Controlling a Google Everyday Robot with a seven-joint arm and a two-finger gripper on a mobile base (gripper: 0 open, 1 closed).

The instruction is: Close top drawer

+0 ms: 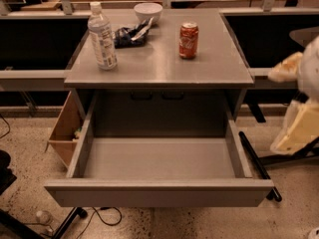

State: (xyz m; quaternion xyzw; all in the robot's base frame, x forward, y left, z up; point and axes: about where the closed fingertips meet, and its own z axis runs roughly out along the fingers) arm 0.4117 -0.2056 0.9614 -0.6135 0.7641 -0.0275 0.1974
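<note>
Pincer (298, 123) blurred, cut off at rt edge; top drawer (159, 193) wide open.

At the right edge the gripper (298, 129) is a smooth, cream-yellow block. Above it, the arm (311, 63) looks pale white, tan-tipped.

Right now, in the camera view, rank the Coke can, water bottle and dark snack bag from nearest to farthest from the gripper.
The gripper is at the right edge.
1. Coke can, right of centre.
2. dark snack bag, centre-left.
3. water bottle, leftmost.
</note>
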